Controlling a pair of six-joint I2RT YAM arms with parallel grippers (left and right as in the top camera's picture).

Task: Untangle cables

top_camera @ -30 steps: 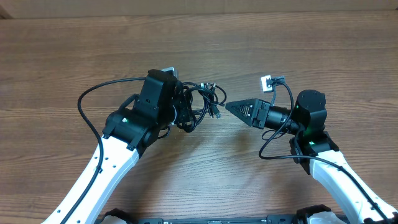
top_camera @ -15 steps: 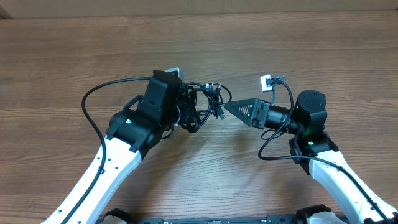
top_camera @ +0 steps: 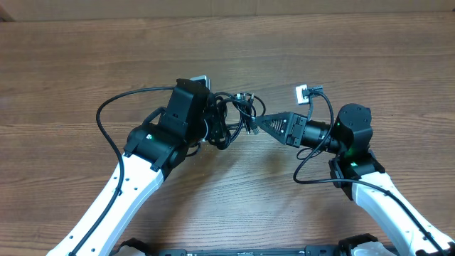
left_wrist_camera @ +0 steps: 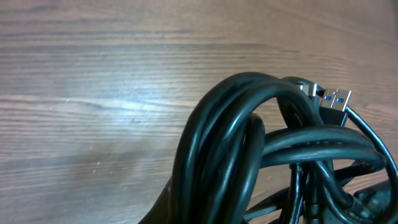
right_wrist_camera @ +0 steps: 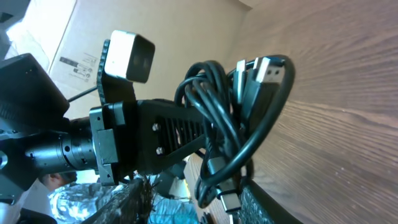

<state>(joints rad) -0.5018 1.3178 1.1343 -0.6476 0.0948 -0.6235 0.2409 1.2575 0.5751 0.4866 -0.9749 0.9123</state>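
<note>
L gripper [top_camera: 212, 126] is clamped on the cables [top_camera: 239, 112], a tight black bundle w/ loops spilling just past its fingertips toward the R arm. Silver plug ends [left_wrist_camera: 334, 99] poke out of the bundle's far side, one w/ a blue insert. R gripper [top_camera: 261, 123] points at the bundle, tip just beside it; contact unclear, and its jaws are apart.

Our left arm [top_camera: 131, 188] and right arm [top_camera: 387, 206] wear white shells. The left wrist housing [top_camera: 186, 114] is black; on it sits a white camera cube [right_wrist_camera: 129, 57] (rounded corners), behind it loops a black cable [top_camera: 106, 124], and facing it is the right gripper [top_camera: 259, 122], a black wedge.
</note>
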